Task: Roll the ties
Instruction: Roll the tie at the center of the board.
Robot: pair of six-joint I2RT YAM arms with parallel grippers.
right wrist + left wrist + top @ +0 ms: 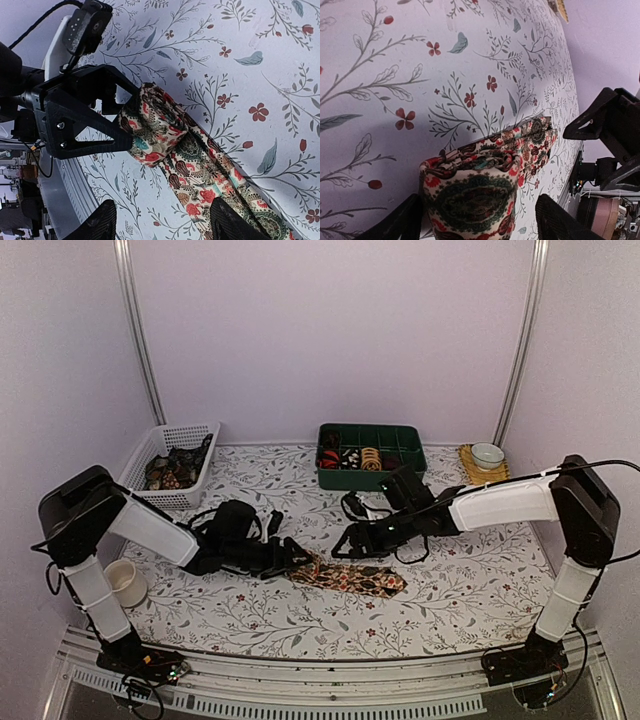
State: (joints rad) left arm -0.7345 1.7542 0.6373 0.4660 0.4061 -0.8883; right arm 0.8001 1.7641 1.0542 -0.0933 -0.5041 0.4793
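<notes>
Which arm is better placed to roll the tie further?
Left. The left gripper straddles the rolled end of the tie, a finger on each side. The right gripper sits over the flat length beside the roll.

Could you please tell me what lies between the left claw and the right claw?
The rolled end of the tie: the left claw straddles it and the right claw stands just beyond, clearest in the right wrist view.
</notes>
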